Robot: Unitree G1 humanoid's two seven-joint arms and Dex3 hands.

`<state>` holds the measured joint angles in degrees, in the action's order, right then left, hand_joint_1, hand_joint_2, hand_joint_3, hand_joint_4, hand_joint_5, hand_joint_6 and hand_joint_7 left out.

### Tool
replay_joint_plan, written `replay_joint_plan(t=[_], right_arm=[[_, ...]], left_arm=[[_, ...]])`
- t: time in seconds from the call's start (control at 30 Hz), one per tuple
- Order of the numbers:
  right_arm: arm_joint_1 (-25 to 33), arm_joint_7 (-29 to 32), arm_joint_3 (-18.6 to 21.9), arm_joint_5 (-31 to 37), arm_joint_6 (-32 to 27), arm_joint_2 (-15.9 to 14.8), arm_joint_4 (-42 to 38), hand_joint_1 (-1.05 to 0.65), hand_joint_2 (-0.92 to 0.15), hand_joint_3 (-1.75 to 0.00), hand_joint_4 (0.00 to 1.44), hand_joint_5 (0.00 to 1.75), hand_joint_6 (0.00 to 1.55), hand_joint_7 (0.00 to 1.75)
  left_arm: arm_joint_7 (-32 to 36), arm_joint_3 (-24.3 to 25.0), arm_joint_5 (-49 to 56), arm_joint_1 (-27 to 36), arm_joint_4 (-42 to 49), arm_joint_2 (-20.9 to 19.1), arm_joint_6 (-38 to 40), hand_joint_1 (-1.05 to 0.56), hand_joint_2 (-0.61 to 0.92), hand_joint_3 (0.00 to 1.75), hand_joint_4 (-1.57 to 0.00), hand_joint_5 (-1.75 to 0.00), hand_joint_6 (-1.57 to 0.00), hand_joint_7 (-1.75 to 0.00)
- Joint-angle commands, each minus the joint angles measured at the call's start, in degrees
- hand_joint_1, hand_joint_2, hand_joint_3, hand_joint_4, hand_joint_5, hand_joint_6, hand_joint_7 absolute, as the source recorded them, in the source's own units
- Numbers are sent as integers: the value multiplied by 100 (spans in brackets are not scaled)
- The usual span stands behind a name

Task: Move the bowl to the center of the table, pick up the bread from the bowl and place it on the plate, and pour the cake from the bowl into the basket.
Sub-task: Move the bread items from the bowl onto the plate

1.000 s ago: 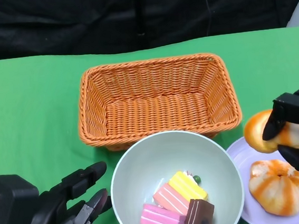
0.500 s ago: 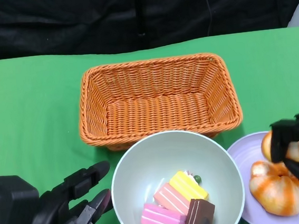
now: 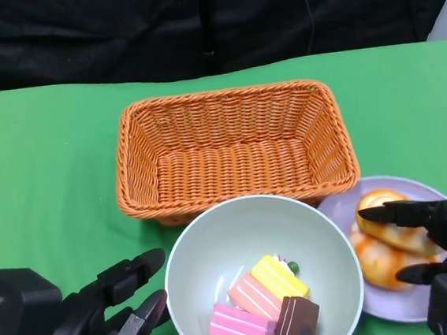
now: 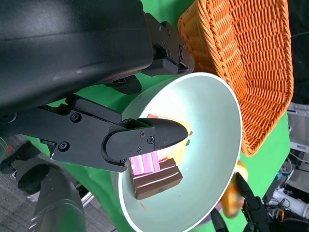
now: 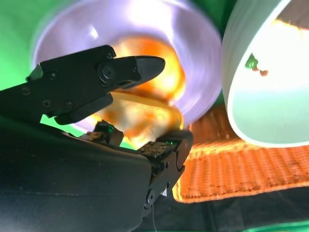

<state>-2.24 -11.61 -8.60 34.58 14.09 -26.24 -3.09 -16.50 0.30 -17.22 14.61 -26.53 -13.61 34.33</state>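
Note:
The pale green bowl [image 3: 213,224] stands at the front middle, just before the orange basket [image 3: 233,147], with several cake slices [image 3: 260,302] in it. Right of it is the lilac plate [image 3: 395,309] with two orange bread buns. My right hand [image 3: 446,261] reaches in from the right and is letting go of the upper bun [image 3: 388,235], which rests against the other bun [image 3: 375,262]. In the right wrist view its fingers [image 5: 96,82] lie open over and under the bread [image 5: 145,116]. My left hand [image 3: 88,323] lies beside the bowl's left wall with its fingers apart, holding nothing.
The basket holds nothing and its near wall touches the bowl's far rim. Green cloth [image 3: 41,169] covers the table, with a black backdrop behind. The left wrist view shows the bowl [image 4: 212,125], the cakes [image 4: 154,176] and the basket [image 4: 246,63].
My right hand has come down with the bun from above the plate's far edge and set it on the plate. The plate now lies nearer the bowl. The left hand has barely moved.

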Motion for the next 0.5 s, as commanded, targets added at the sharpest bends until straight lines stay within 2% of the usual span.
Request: replay_joint_plan(t=[0.03, 0.1, 0.2, 0.4, 0.5], right_arm=[[427, -749, 102, 116, -755, -304, 1200, -69, -92, -17, 9, 28, 18, 0], [696, -1147, 191, 259, -1203, -424, 1964, -80, -92, -21, 3, 26, 12, 0], [1037, -1288, 356, 326, -1510, -431, 2732, -86, -92, -24, 2, 27, 11, 1], [1466, -1079, 583, 304, -1552, -290, 3553, -88, -92, -25, 6, 32, 11, 1], [1560, -964, 612, 400, -1577, -207, 3767, -87, -92, -24, 7, 34, 10, 0]], left_arm=[[65, -43, 307, 8, -140, -195, -196, -49, 92, 54, -24, -50, -29, 0], [97, -132, 613, 23, -226, -338, -326, -48, 92, 54, -24, -50, -29, -1], [76, -242, 1252, 81, -330, -671, -895, -52, 92, 47, -25, -51, -31, -1], [-21, -97, 1952, 287, -505, -1098, -2005, -52, 92, 40, -22, -56, -33, -2], [-44, -2, 2153, 385, -608, -1234, -2321, -52, 92, 39, -22, -58, -35, -3]])
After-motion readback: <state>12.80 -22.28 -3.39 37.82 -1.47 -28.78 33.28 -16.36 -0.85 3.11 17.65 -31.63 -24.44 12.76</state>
